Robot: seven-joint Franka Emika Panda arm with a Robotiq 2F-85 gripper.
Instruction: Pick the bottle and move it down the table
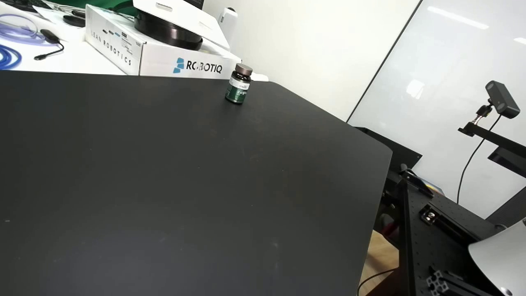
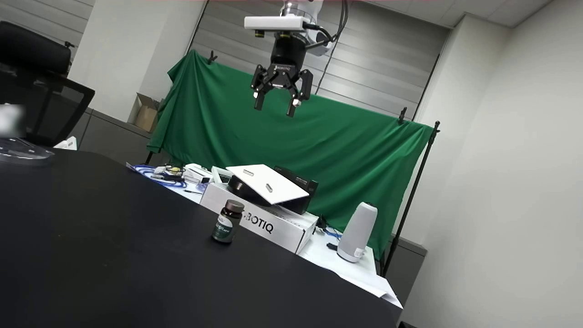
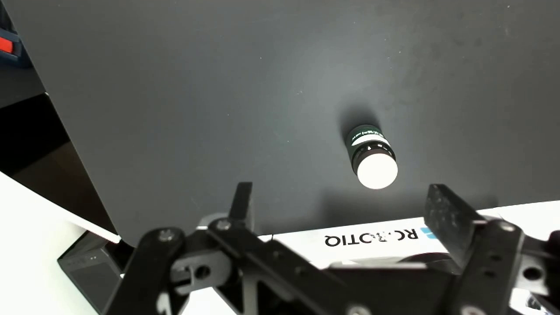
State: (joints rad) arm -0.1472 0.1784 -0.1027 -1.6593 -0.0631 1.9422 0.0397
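The bottle (image 1: 237,91) is small and dark green with a brown-black cap and a pale label band. It stands upright on the black table (image 1: 185,172) near the edge beside the white box. It shows in an exterior view (image 2: 226,224) and in the wrist view (image 3: 366,142), where its cap is washed out by glare. My gripper (image 2: 275,106) is open and empty, high above the table. In the wrist view my gripper (image 3: 340,194) has its fingers wide apart, and the bottle shows beyond the fingertips, between them and nearer the right one. Nothing touches the bottle.
A white Robotiq box (image 1: 187,63) with a black round part and a white panel on it stands just past the table's edge. Blue cables (image 1: 10,57) lie on a white surface. A grey-white device (image 2: 357,232) stands beside the box. A green cloth (image 2: 355,150) hangs behind.
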